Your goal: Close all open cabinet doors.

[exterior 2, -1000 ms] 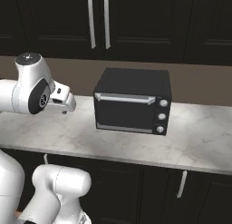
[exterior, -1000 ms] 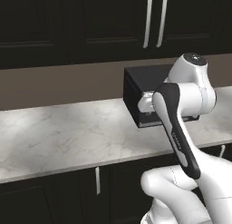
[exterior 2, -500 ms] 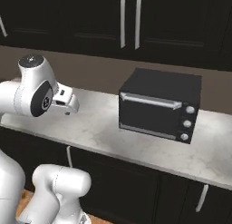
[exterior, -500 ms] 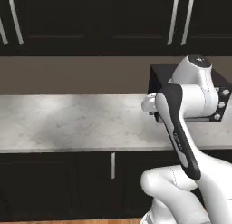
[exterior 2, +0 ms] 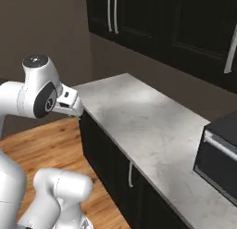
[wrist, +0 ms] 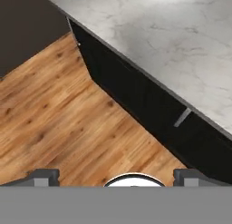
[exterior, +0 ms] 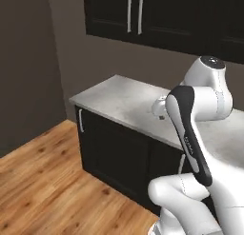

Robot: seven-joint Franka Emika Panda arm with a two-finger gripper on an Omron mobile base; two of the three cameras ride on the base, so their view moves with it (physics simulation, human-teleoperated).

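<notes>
Nearly black upper cabinet doors (exterior: pixel 157 15) with slim silver bar handles (exterior: pixel 128 10) hang above the counter; they show again in the right base view (exterior 2: pixel 139 19). They look flush with their frames. Dark lower cabinet doors (exterior: pixel 114 148) sit under the counter, one with a short handle (wrist: pixel 181 117). My gripper (wrist: pixel 117 177) is open and holds nothing, its fingertips (wrist: pixel 43 177) wide apart. It hangs over the wood floor in front of the counter's left end. My hand (exterior 2: pixel 69 100) is held near the counter's edge.
A marble counter (exterior: pixel 128 98) ends at a corner on the left (exterior 2: pixel 134 107). A black toaster oven (exterior 2: pixel 220 154) stands on it at the far right. Wood floor (exterior: pixel 43 181) spreads to the left, bounded by a brown wall (exterior: pixel 28 63).
The whole picture has shifted: the base has swung left. The toaster oven slid to the right edge, and the counter's left end, the floor and the side wall came in. The gripper stays open.
</notes>
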